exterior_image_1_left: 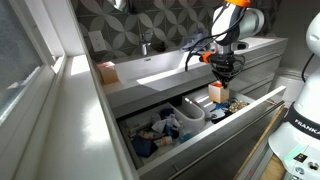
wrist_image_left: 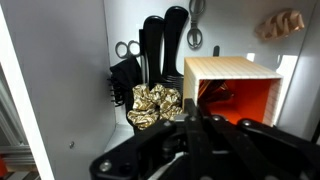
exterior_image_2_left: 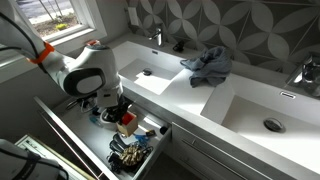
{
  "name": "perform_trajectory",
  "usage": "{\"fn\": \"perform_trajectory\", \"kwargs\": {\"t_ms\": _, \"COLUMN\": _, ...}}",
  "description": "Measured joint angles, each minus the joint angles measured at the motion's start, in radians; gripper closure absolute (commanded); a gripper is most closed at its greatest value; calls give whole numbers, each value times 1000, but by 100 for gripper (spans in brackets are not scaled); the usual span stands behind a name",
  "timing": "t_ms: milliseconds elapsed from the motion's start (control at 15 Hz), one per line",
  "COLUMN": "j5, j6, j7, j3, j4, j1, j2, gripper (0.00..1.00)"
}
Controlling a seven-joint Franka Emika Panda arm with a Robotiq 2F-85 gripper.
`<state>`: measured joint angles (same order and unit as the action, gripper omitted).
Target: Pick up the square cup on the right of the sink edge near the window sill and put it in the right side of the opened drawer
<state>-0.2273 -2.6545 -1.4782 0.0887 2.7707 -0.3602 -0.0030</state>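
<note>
Fingers [wrist_image_left: 190, 135] | closed on rim of square cup [wrist_image_left: 232, 92] | cup inside open drawer [exterior_image_1_left: 250, 108]

square cup [exterior_image_1_left: 217, 92], cream/beige ribbed outside, bright orange inside, down in open white drawer [exterior_image_1_left: 250, 108] pulled out below front edge of countertop. sits toward drawer end away from window-side corner, below counter level. in wrist view [wrist_image_left: 235, 85] open mouth faces camera, orange interior showing, one beige wall on top, in white compartment. in both exterior views small beige cup with orange inside visible. can't tell if resting on drawer floor or just above it.
</note>
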Motion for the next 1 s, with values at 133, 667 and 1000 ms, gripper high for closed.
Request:
{"fn": "perform_trajectory", "kwargs": {"t_ms": 133, "j5": 0, "j6": -28, "j7": 12, "j3": 20, "j4": -2, "j1": 15, "j2": 37, "gripper": 97}}
{"fn": "perform_trajectory", "kwargs": {"t_ms": 667, "j5": 1, "j6": -71, "j7": 9, "j3": 90, "j4": -21, "j1": 91, "j2": 71, "gripper": 99}}
{"fn": "perform_trajectory", "kwargs": {"t_ms": 1000, "j5": 6, "j6": -184, "j7": 7, "j3": 143, "j4": -41, "j1": 134, "j2": 160, "gripper": 99}}
